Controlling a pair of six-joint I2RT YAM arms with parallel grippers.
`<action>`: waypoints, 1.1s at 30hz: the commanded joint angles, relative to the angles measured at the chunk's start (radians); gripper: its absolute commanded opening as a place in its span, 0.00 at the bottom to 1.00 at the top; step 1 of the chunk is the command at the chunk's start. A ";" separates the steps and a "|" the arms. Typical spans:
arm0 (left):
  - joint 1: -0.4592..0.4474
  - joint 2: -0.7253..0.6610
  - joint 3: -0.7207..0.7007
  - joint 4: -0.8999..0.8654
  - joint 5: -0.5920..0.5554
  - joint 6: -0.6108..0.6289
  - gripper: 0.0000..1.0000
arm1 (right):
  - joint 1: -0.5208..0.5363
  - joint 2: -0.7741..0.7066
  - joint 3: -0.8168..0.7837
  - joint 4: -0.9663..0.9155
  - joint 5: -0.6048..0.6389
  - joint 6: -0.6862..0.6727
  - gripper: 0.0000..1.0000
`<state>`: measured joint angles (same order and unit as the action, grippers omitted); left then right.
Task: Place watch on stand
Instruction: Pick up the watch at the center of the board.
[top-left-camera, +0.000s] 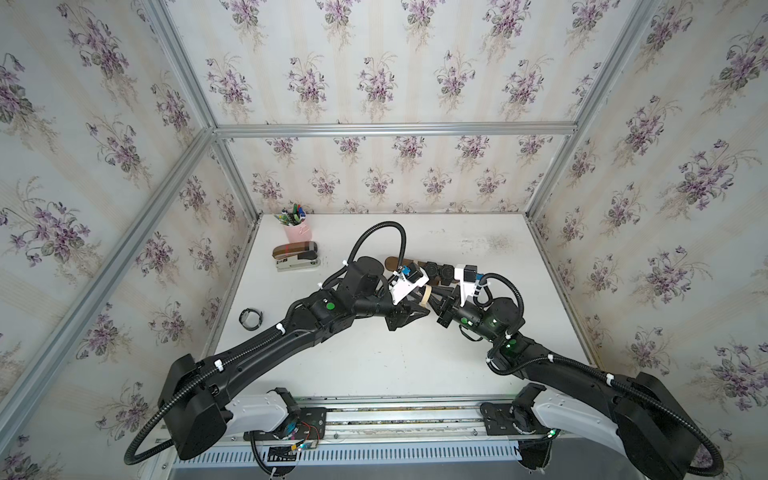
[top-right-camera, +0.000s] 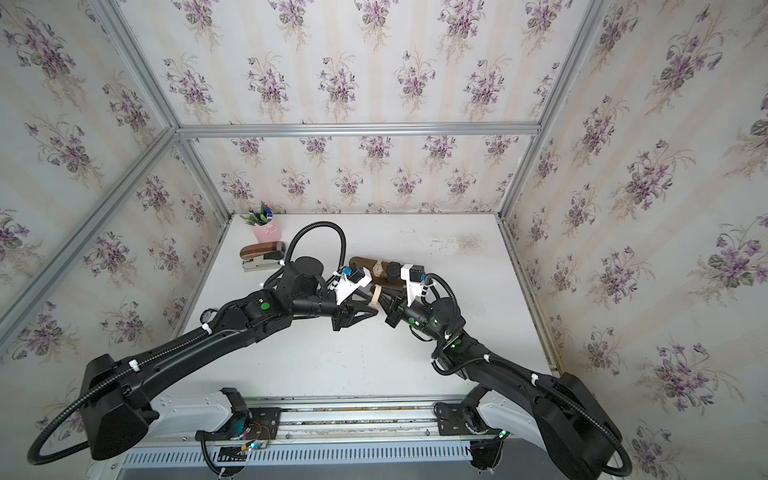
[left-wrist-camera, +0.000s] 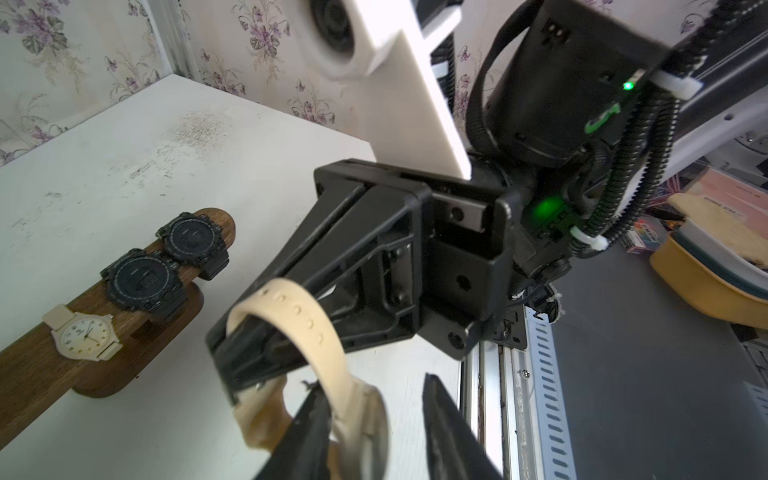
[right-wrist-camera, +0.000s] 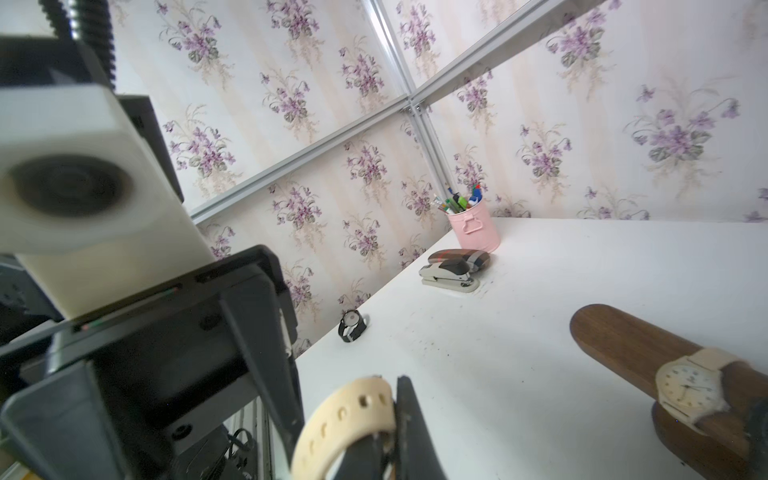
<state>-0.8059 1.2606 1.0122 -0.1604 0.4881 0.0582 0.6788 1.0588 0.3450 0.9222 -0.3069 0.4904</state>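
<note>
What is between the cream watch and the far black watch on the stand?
Another black watch, on the stand, shown in the left wrist view.

The white table (top-left-camera: 374, 365) is scuffed with dark specks near its far edge. In the far left corner stands a pink cup (top-left-camera: 297, 231) full of pens. Just in front of the cup lies a stapler (top-left-camera: 298, 262), with a brown checked case (right-wrist-camera: 465, 254) touching its far side. A black watch (top-left-camera: 251, 319) lies near the left edge. The stand (top-right-camera: 360, 263) rests on its foot around the middle, towards the far edge.
</note>
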 joint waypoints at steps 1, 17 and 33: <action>0.002 -0.017 -0.034 0.069 -0.075 -0.034 0.54 | 0.001 -0.013 -0.020 0.075 0.120 0.038 0.00; 0.136 -0.030 -0.156 0.318 -0.091 -0.392 0.62 | 0.019 0.059 -0.069 0.376 0.057 0.024 0.00; 0.099 -0.034 -0.204 0.412 0.010 -0.439 0.56 | 0.057 0.115 -0.046 0.417 0.085 -0.031 0.00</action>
<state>-0.6994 1.2392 0.8188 0.2188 0.4355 -0.3771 0.7338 1.1725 0.2893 1.2922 -0.2390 0.4713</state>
